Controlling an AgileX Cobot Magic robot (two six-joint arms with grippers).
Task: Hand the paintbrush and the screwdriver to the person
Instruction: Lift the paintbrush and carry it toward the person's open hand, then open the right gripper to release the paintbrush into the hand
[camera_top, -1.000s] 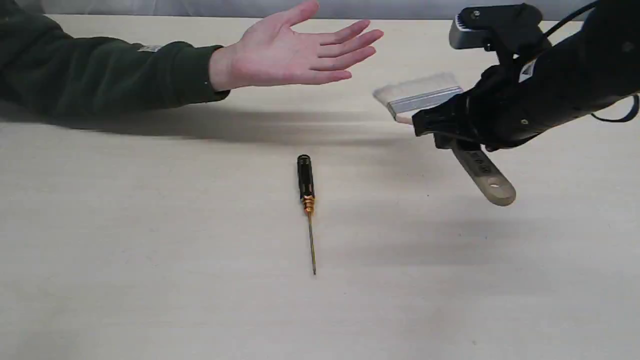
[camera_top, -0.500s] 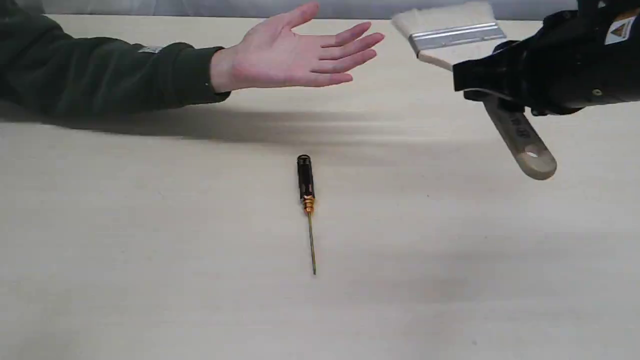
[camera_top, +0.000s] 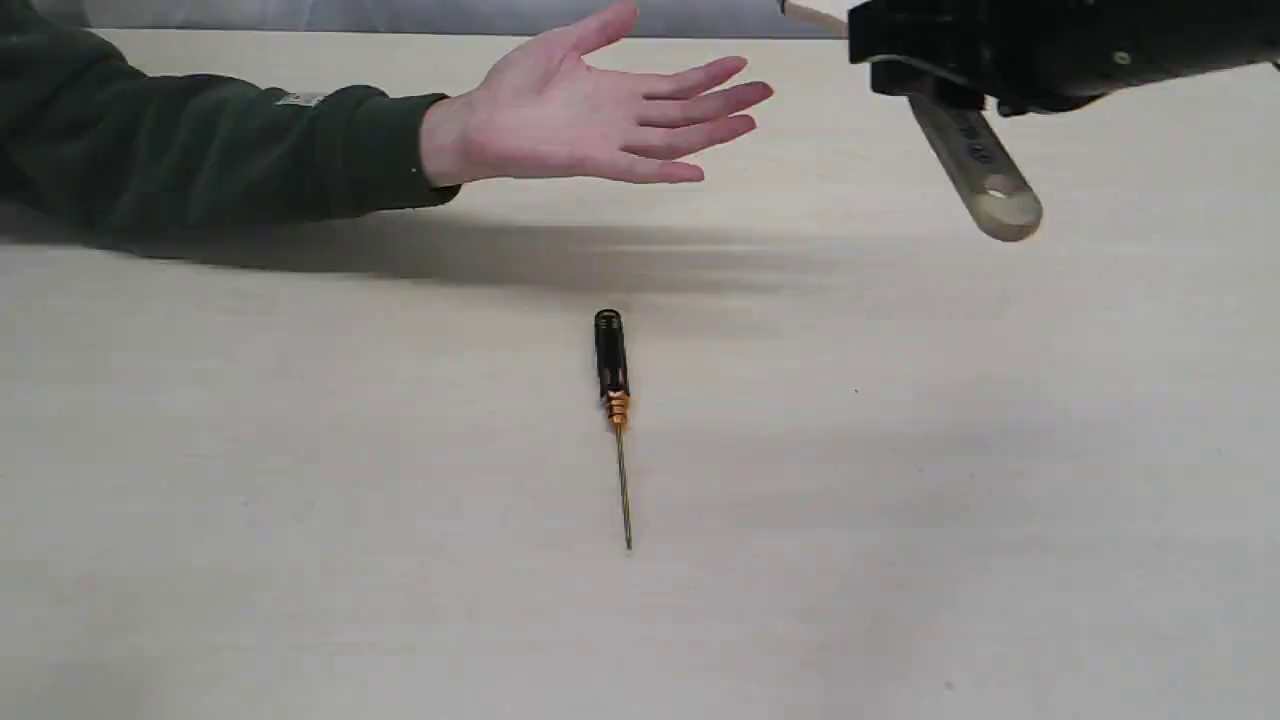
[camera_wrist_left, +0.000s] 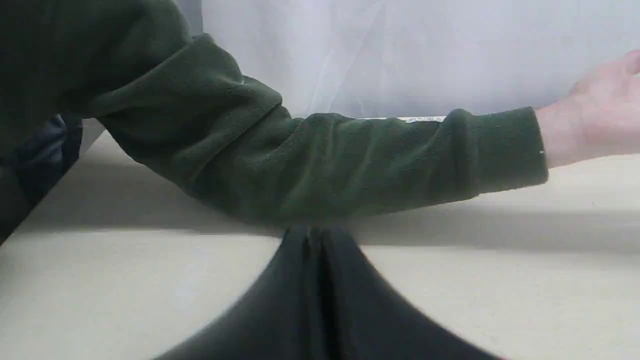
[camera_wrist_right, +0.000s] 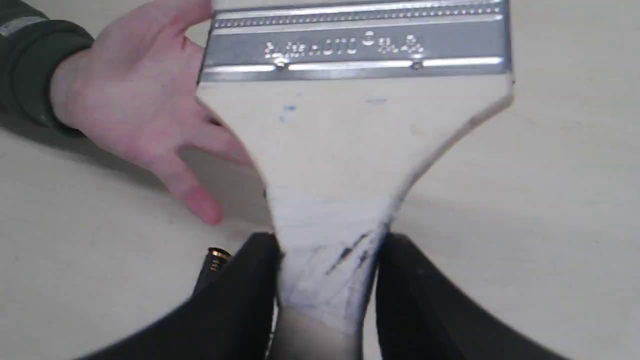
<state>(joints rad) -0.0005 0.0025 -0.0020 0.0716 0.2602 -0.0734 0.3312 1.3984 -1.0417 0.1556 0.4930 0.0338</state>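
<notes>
Paintbrush, wide, pale-wooden, silver-ferruled, hangs clamped in the right pincer near the person's pale open hand; left pincer is pinched together.

On my right wrist feed the end effector is clamped on the paintbrush. Its two black fingers pinch the narrow neck of the pale wooden handle, where I see dark scuff marks. The handle flares out to the silver ferrule, stamped with lettering I can't read. Beyond the brush a person's hand is held open, partly hidden by the handle, with a dark green sleeve at the wrist. The light table lies underneath.
</notes>
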